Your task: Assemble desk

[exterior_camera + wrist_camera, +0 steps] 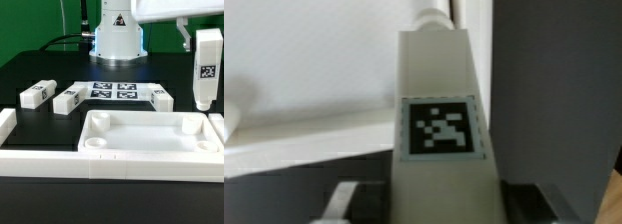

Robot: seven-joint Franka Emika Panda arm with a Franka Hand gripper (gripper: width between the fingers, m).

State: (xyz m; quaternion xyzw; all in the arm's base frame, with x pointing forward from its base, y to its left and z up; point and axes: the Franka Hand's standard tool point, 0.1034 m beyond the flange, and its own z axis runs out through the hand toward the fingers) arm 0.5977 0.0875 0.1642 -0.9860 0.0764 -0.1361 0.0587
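The pincer (438, 205) hangs at the exterior view's right, clamped on an upright leg block (207, 68).

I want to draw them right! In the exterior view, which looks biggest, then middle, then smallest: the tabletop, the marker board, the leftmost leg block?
1. tabletop, clearly largest.
2. marker board.
3. leftmost leg block, smallest.
The tabletop lies nearest the camera, which helps it look big.
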